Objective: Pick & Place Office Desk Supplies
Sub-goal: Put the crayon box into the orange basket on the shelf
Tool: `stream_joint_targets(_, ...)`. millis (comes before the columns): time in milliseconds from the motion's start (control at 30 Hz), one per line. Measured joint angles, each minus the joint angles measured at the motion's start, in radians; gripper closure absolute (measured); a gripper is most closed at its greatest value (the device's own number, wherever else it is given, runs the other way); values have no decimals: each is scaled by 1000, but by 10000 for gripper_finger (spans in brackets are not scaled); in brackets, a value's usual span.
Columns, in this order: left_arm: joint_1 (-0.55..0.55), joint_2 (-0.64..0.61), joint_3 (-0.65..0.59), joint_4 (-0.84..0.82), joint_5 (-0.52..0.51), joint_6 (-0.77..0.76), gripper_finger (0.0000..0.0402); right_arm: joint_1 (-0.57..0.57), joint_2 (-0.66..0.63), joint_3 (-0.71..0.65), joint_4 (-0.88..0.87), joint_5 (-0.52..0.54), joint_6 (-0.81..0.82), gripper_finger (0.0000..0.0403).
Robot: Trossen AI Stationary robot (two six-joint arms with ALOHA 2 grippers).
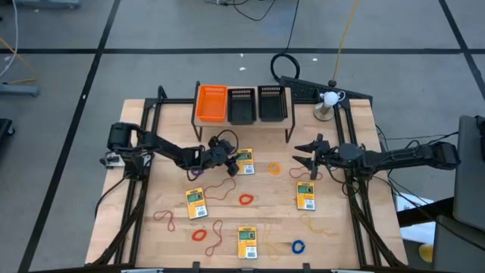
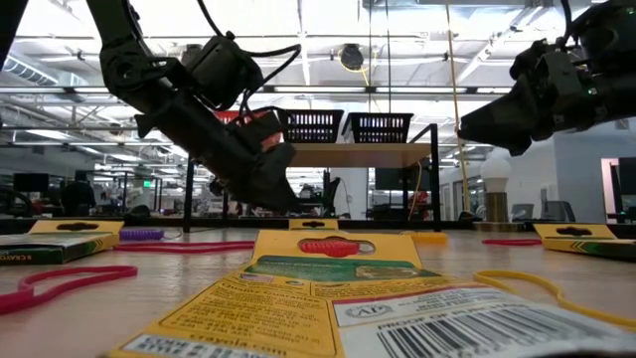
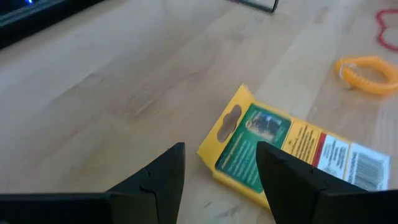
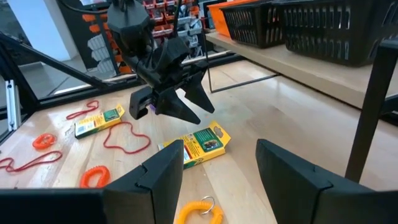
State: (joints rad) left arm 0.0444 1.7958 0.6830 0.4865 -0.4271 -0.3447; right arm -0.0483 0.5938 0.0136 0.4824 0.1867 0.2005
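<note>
High view: nothing has been binned; four card boxes (image 1: 196, 203) and rubber bands (image 1: 245, 199) lie mid-frame. The left gripper (image 1: 229, 157), fingers spread, hovers above one box; the right gripper (image 1: 305, 155) is spread, empty.

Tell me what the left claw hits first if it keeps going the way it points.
Most likely the yellow-and-green card box lying flat on the table: the open left claw points down at its hanger end, slightly above it.

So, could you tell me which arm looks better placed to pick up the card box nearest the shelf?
The left, probably. Its claw hangs open just above that card box, which shows between its fingers in the left wrist view. The right claw, also open, waits farther off.
</note>
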Motion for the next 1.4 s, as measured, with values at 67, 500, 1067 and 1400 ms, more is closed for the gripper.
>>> stream_joint_targets(67,0,0,0,-15,0,-1,206,0,4,0,0,0,0,211)
stream_joint_targets(500,16,0,0,-48,-24,3,206,0,14,0,0,1,14,211)
stream_joint_targets(1067,53,0,0,-36,142,55,206,0,14,0,0,1,16,211)
stream_joint_targets(1400,52,-1,0,-14,229,82,206,0,14,0,0,1,16,211)
